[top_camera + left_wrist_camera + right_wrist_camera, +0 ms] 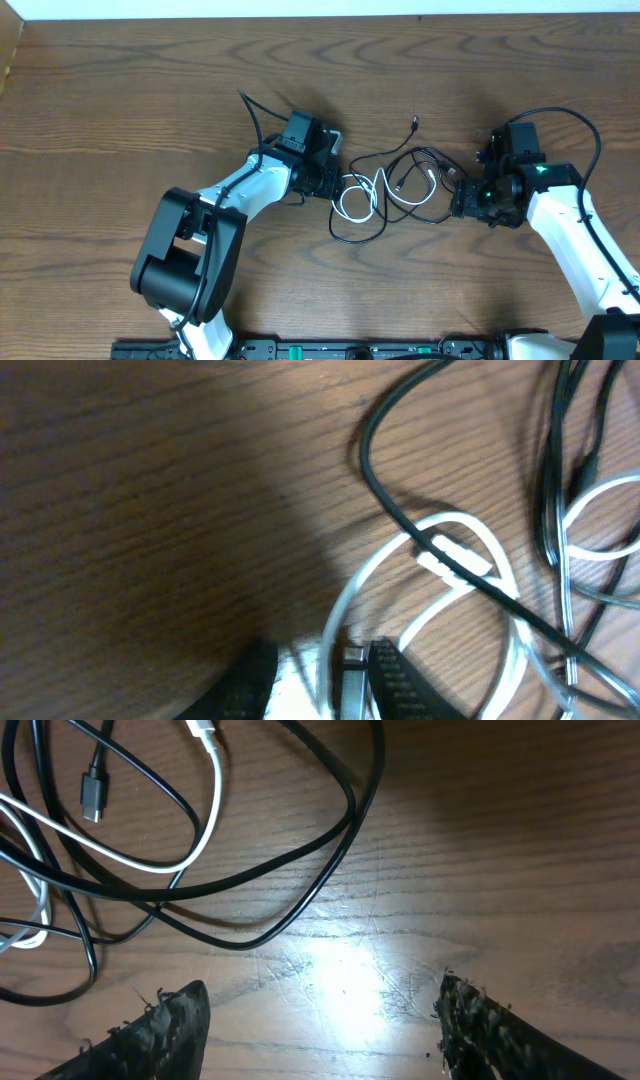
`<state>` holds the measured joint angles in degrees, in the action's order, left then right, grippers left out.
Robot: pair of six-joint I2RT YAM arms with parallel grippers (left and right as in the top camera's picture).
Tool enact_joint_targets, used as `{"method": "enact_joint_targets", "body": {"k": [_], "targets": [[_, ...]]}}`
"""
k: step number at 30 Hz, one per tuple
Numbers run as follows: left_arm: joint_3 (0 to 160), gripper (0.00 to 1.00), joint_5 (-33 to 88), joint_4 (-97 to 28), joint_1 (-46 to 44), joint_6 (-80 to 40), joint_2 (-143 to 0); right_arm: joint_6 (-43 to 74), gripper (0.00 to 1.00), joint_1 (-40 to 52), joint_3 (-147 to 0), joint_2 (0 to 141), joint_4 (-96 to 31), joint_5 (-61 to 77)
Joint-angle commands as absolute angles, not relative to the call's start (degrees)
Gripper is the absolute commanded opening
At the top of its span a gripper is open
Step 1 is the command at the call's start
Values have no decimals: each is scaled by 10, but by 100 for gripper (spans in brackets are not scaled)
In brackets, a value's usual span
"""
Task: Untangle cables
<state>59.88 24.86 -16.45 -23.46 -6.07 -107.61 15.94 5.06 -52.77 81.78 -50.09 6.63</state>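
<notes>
A tangle of thin black and white cables (390, 190) lies midway across the brown wooden worktop (150, 100), between both arms; the left end effector (328, 183) is closing on a white cord (455, 518) at the tangle's edge; the right end effector (462, 200) hangs spread just beside it, gripping nothing.

Cables (390, 190) at middle of table (150, 80)

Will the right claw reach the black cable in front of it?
Probably yes: the right claw is open and empty, and the black cable loops just ahead of it with nothing in between.
</notes>
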Motion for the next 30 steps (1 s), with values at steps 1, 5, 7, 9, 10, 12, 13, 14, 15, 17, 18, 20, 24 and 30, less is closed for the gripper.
{"method": "enact_joint_targets", "body": {"k": [1, 5, 7, 9, 10, 12, 13, 14, 15, 17, 18, 20, 24, 30], "targets": [[601, 9, 246, -170, -236, -80, -1100, 156, 69, 50, -531, 812, -501, 68], [601, 7, 291, -174, -235, -80, -1088, 156, 69, 50, -531, 812, -502, 68], [603, 7, 291, -186, -232, -80, -1070, 156, 69, 50, -531, 812, -502, 68], [604, 7, 292, -209, -226, -80, -1031, 156, 69, 50, -531, 812, -501, 66], [604, 7, 292, -218, -223, -80, -1013, 156, 69, 50, -531, 812, -500, 64], [604, 7, 309, -249, -211, -80, -936, 149, 69, 49, -532, 812, -496, 64], [603, 7, 324, -257, -206, -80, -907, 142, 69, 49, -533, 812, -494, 64], [604, 7, 338, -262, -203, -80, -881, 137, 69, 49, -536, 812, -495, 65], [603, 8, 355, -264, -200, -80, -853, 129, 69, 49, -540, 810, -495, 68], [603, 8, 381, -267, -197, -80, -791, 125, 70, 49, -553, 799, -495, 73], [603, 7, 384, -267, -197, -81, -770, 125, 70, 49, -559, 792, -495, 77], [603, 8, 384, -266, -197, -96, -723, 116, 70, 49, -580, 767, -493, 104], [603, 8, 396, -255, -197, -118, -659, 50, 71, 50, -596, 711, -454, 274], [603, 8, 461, -187, -197, -208, -648, 14, 72, 78, -595, 681, -431, 454]]}}
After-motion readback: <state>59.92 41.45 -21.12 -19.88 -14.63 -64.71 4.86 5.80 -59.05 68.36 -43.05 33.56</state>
